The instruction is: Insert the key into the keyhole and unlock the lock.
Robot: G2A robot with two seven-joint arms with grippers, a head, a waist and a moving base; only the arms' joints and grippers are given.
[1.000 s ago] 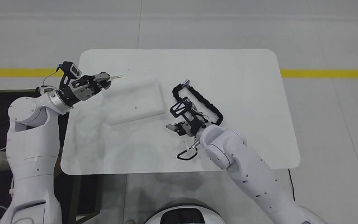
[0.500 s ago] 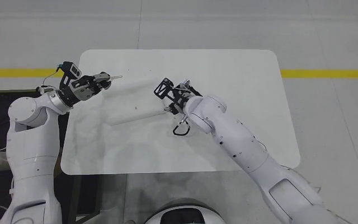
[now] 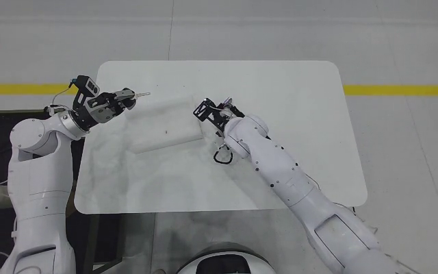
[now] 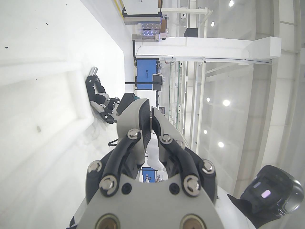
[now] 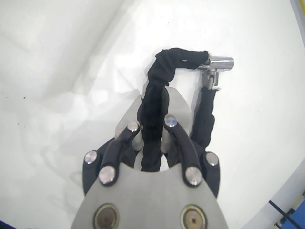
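Black lock (image 5: 162, 70) in right gripper (image 5: 155, 100) beside tray (image 3: 164, 139) edge

key (image 3: 142, 94): too small to read its blade.
lock cylinder (image 5: 222, 62): end face edge-on, unreadable.
chain (image 5: 152, 106): partly hidden between jaws.

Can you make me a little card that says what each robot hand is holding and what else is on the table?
Left gripper: fingers shut on the key, at the table's left side
Right gripper: fingers shut on the black chain lock
Lock end: silver cylinder on the chain, apart from the key
In between: white tray on the table
Key in lock: not yet
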